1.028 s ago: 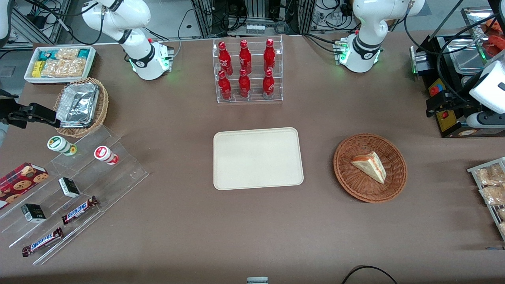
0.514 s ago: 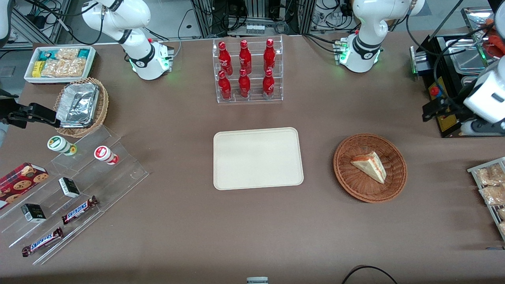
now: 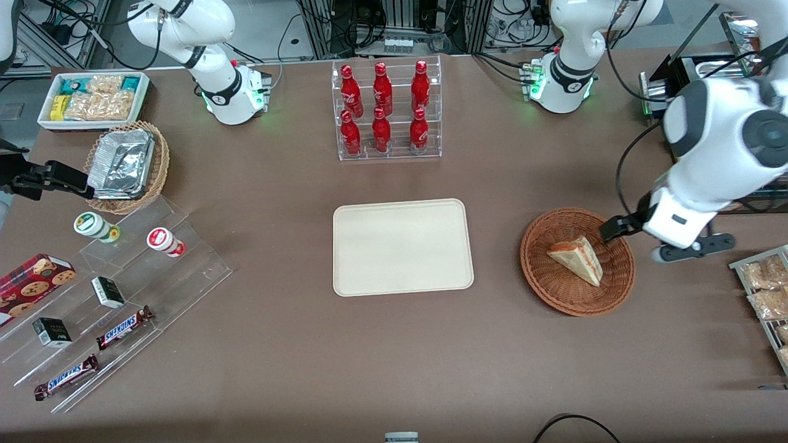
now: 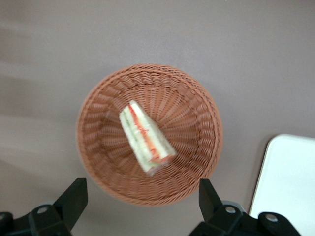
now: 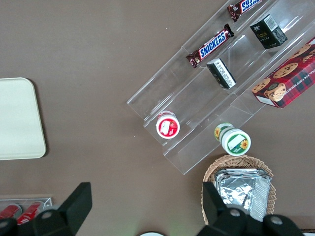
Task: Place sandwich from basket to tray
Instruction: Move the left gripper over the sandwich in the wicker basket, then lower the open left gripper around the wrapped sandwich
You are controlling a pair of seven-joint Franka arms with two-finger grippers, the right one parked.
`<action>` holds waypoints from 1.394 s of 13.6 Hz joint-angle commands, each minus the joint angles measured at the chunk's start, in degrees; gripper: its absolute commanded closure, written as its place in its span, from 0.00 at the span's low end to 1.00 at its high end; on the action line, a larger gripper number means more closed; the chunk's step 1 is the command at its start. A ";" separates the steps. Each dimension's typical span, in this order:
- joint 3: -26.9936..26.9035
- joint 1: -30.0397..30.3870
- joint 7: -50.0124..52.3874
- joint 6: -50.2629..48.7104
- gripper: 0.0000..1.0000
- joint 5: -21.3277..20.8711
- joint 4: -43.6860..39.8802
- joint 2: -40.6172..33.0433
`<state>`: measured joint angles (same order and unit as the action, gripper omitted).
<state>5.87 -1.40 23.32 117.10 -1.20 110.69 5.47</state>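
The sandwich (image 3: 577, 259) is a pale triangular wedge with red and green filling, lying in the round reddish-brown wicker basket (image 3: 542, 280). Both also show in the left wrist view, the sandwich (image 4: 145, 137) inside the basket (image 4: 194, 105). The left gripper (image 3: 615, 229) hangs above the basket's rim at the edge toward the working arm's end, apart from the sandwich. In the wrist view the gripper (image 4: 141, 188) is open and empty, its jaws set wide apart. The cream tray (image 3: 403, 246) lies flat and bare beside the basket, toward the parked arm's end.
A clear rack of red bottles (image 3: 386, 111) stands farther from the front camera than the tray. A black machine (image 3: 702, 111) and a rack of snack packets (image 3: 763, 289) sit at the working arm's end. Acrylic shelves with snacks (image 3: 111, 295) lie toward the parked arm's end.
The left arm has swung in from the working arm's end of the table and lowered; its gripper now hangs over the basket's rim. The sandwich, basket and tray have not moved.
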 commanded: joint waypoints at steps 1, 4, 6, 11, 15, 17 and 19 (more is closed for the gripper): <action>0.11 -0.27 10.30 4.79 0.00 -0.29 5.93 -2.74; 0.20 -0.45 16.64 7.60 0.00 -0.29 8.83 -2.13; 0.20 -0.54 21.39 14.26 0.00 -0.29 13.39 -2.21; 0.20 -0.54 28.87 19.66 0.00 -0.29 16.40 0.24; 0.20 -0.54 30.11 22.63 0.00 -0.29 17.80 3.50; 0.02 -0.45 30.29 26.07 0.00 -0.20 19.21 4.11; -0.07 -0.36 30.47 27.56 0.00 -0.20 19.21 5.78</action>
<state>6.07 -1.47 52.37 142.42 -1.20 129.31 10.44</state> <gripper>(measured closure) 0.000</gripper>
